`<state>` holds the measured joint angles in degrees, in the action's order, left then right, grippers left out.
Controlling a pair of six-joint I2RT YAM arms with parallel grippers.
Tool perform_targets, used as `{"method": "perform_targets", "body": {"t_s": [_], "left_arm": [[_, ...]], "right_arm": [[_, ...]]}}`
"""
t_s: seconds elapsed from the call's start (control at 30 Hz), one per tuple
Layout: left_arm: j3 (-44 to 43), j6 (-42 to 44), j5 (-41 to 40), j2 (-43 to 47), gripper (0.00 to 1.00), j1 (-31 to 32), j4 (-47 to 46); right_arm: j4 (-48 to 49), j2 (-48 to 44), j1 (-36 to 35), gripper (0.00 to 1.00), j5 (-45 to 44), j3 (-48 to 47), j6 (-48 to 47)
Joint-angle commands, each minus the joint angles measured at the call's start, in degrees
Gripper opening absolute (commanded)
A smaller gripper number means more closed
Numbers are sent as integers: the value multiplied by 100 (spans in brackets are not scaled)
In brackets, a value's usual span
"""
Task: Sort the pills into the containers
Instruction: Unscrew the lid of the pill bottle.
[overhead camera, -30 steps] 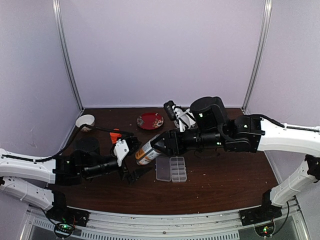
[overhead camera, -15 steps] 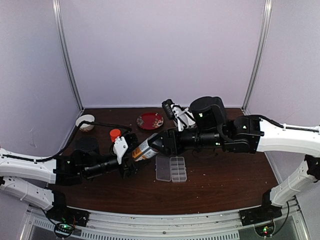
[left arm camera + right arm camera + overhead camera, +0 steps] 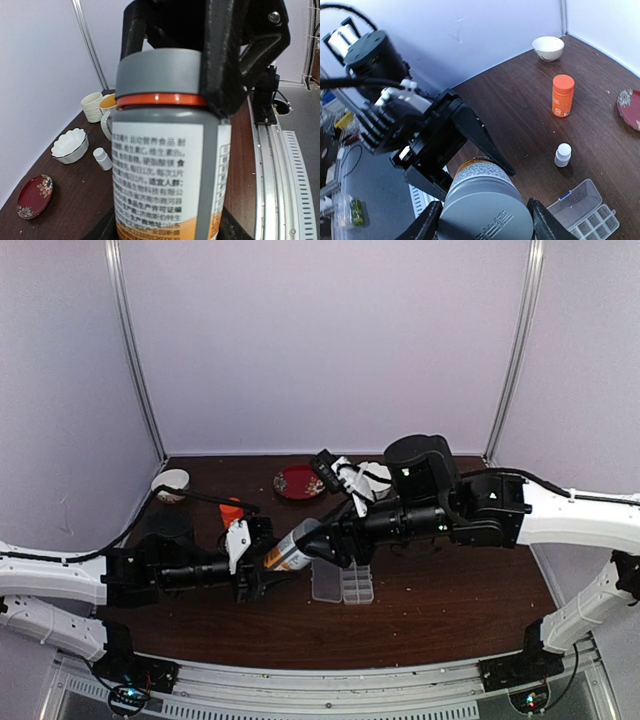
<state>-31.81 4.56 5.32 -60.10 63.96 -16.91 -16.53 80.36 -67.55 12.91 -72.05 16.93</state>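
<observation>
A big bottle [image 3: 290, 548] with a grey cap, an orange ring and a white-and-orange label hangs tilted above the table between both arms. My right gripper [image 3: 318, 540] is shut on its cap end [image 3: 487, 212]. My left gripper [image 3: 272, 568] has its two dark fingers pressed against the sides of the label end [image 3: 165, 170]. The clear pill box [image 3: 343, 582] lies open on the table just right of the bottle, and its small cells [image 3: 592, 222] show at the lower right of the right wrist view. The pills are hidden from me in these views.
An orange bottle [image 3: 563, 95] and a small white bottle [image 3: 563, 154] stand on the brown table beyond the pill box. A red dish [image 3: 298, 482] sits at the back, a white bowl [image 3: 170, 483] at the far left corner. Two mugs [image 3: 95, 106] and a scalloped bowl [image 3: 70, 145] stand on the right side.
My left gripper's jaws have come in from wide open onto the bottle's label end. The right arm has kept the bottle in nearly the same spot.
</observation>
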Motion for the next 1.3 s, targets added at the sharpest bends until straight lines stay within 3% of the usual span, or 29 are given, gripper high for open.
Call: {"method": "perform_targets", "body": {"t_s": [0.0,0.2,0.47,0.7,0.77,0.8,0.83,0.87,1.1,1.27], "left_arm": [[-151,-166,1161,292,24,-169,56],[-412,51,1906,408,22,-379,642],[-730,300,2270,271,20,-445,1172],[-850,352,2244,115,20,-455,1350],[-870,397,2173,62,21,-459,1388],[-864,419,2088,55,21,-461,1394],[-843,437,1968,58,21,-462,1392],[-810,453,1861,76,21,-460,1380],[-642,620,1218,218,21,-478,1357],[-554,837,565,327,22,-477,1297]], "right_arm": [[-29,-143,-39,25,885,32,-1889],[-204,-128,-37,25,1510,168,-4188],[-873,-55,229,25,1996,-12,-7366],[-1206,152,328,25,1414,-290,-9214],[-1069,136,357,32,1337,-279,-9188],[-1000,103,386,46,1405,-264,-9087],[-906,58,432,67,1508,-239,-8952],[-811,12,466,79,1607,-201,-8805],[263,-576,698,95,2309,466,-7399],[1335,-783,840,100,2096,622,-4162]]}}
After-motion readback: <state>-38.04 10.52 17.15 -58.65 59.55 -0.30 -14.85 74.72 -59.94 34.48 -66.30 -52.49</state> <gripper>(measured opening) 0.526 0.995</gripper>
